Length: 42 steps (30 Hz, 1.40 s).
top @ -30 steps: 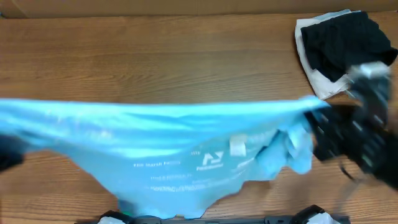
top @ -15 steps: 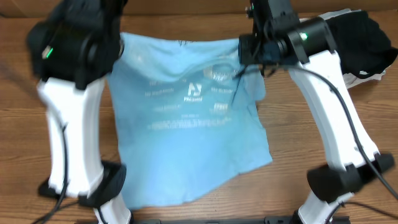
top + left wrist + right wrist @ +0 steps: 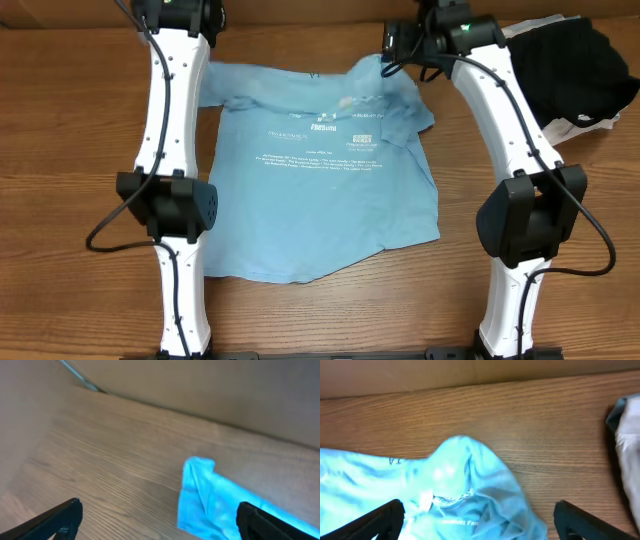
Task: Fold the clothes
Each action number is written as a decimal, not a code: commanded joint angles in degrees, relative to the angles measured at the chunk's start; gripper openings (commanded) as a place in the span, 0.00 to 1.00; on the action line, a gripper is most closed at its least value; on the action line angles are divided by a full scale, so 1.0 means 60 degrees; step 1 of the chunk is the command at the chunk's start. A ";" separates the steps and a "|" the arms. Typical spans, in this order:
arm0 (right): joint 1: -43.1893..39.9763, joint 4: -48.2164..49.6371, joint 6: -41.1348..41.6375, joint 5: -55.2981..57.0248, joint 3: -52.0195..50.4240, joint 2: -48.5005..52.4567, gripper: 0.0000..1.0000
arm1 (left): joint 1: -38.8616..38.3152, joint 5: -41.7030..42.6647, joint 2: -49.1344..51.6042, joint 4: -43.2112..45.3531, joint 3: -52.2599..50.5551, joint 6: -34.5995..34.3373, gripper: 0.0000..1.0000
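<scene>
The clothes, a light sky-blue T-shirt (image 3: 320,170) with white print facing up, lies spread on the wooden table between my two arms. Its far right shoulder is bunched and wrinkled (image 3: 470,485). My left gripper (image 3: 160,510) hovers wide open at the shirt's far left corner (image 3: 210,495), holding nothing; from overhead it (image 3: 188,22) sits at the table's far edge. My right gripper (image 3: 479,507) is wide open above the bunched collar area, also holding nothing; from overhead it (image 3: 402,42) is at the shirt's far right corner.
A black folded garment (image 3: 570,60) lies on a white one (image 3: 575,122) at the far right corner, its edge showing in the right wrist view (image 3: 626,430). A brown wall (image 3: 470,375) borders the table's far edge. Both arm bases stand at the near edge.
The shirt was held stretched in the air; it now lies flat on the table. Both grippers have swung to the far side, opened and let go of it.
</scene>
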 commanded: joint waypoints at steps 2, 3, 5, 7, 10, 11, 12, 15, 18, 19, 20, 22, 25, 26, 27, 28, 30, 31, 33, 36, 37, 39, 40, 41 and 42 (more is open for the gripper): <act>-0.0280 -0.0310 0.0022 -0.0911 0.0382 -0.0670 1.00 | -0.0029 0.1581 -0.0543 -0.0364 0.0182 0.0331 1.00; -0.0317 -0.0474 0.0098 -0.0991 0.0423 -0.0834 1.00 | -0.0029 0.2007 -0.0710 -0.0576 0.0219 0.0335 1.00; -0.0368 -0.0896 0.0437 -0.1009 0.0441 -0.1311 1.00 | -0.0029 0.2940 -0.1104 -0.1035 0.0280 0.0342 1.00; -0.0382 -0.1694 0.0455 -0.1020 0.0441 -0.2116 1.00 | -0.0047 0.4146 -0.1752 -0.1570 0.0288 0.0630 1.00; -0.0382 -0.2787 0.0455 -0.1013 0.0441 -0.3155 1.00 | -0.0138 0.4816 -0.2532 -0.2251 0.0288 0.0736 1.00; -0.0382 -0.3129 0.0459 -0.1013 0.0441 -0.3483 1.00 | -0.0164 0.4841 -0.2754 -0.2473 0.0288 0.0732 1.00; -0.0382 -0.3464 0.0463 -0.1016 0.0441 -0.3829 1.00 | -0.0171 0.4834 -0.3024 -0.2769 0.0288 0.0729 1.00; -0.0379 -0.4546 0.0860 -0.1020 0.0441 -0.4863 1.00 | -0.0095 0.4943 -0.3665 -0.3661 0.0288 0.0426 1.00; -0.0379 -0.5552 0.1355 -0.1016 0.0426 -0.5588 1.00 | 0.0066 0.4940 -0.4091 -0.4641 0.0288 -0.0149 1.00; -0.0379 -0.5865 0.1490 -0.1016 0.0426 -0.5792 1.00 | 0.0109 0.4954 -0.4200 -0.4819 0.0277 -0.0251 0.98; -0.0379 -0.6145 0.1548 -0.1020 0.0423 -0.5989 1.00 | 0.0117 0.5220 -0.4328 -0.4819 0.0189 -0.0040 0.97; -0.0379 -0.6601 0.1574 -0.1013 0.0423 -0.6368 1.00 | 0.0113 0.5854 -0.4597 -0.4816 0.0066 0.0080 0.97; -0.0379 -0.7147 0.1661 -0.0994 0.0423 -0.6863 1.00 | 0.0084 0.6444 -0.4991 -0.4819 -0.0146 0.0364 0.96; -0.0379 -0.7253 0.1763 -0.0969 0.0419 -0.6961 1.00 | 0.0055 0.6466 -0.5180 -0.4819 -0.0372 0.0364 0.96; -0.0375 -0.7253 0.1752 -0.1049 0.0335 -0.7089 1.00 | 0.0004 0.6455 -0.5380 -0.4819 -0.0674 0.0364 0.96; -0.0375 -0.7249 0.1803 -0.1158 0.0117 -0.7344 1.00 | -0.0051 0.6375 -0.5676 -0.4819 -0.1188 0.0361 0.97; -0.0375 -0.7249 0.1880 -0.1162 -0.0310 -0.7646 1.00 | -0.0109 0.6313 -0.6135 -0.4819 -0.2142 0.0321 0.97; -0.0375 -0.7249 0.2007 -0.1151 -0.0601 -0.7792 1.00 | -0.0131 0.6313 -0.6375 -0.4819 -0.2725 0.0277 0.97; -0.0375 -0.7162 0.2044 -0.1155 -0.1708 -0.8178 1.00 | -0.0178 0.6080 -0.6994 -0.4816 -0.4634 -0.0018 0.97; -0.0379 -0.6674 0.2044 -0.1158 -0.3118 -0.8480 1.00 | -0.0211 0.5843 -0.7388 -0.4532 -0.6594 -0.0182 0.97; -0.0379 -0.6415 0.2044 -0.1162 -0.3595 -0.8539 1.00 | -0.0237 0.5858 -0.7497 -0.4269 -0.7278 -0.0182 0.97; -0.0379 -0.5956 0.2044 -0.1184 -0.4295 -0.8572 1.00 | -0.0295 0.5858 -0.7672 -0.3486 -0.8706 -0.0321 0.96; -0.0379 -0.5770 0.2040 -0.1239 -0.4554 -0.8564 1.00 | -0.0339 0.5869 -0.7712 -0.3100 -0.9278 -0.0321 0.96; -0.0379 -0.5515 0.2036 -0.1344 -0.4863 -0.8542 1.00 | -0.0423 0.5901 -0.7712 -0.2674 -0.9861 -0.0321 0.96; -0.0379 -0.5268 0.2036 -0.1439 -0.5129 -0.8531 1.00 | -0.0492 0.5898 -0.7705 -0.2266 -1.0349 -0.0313 0.96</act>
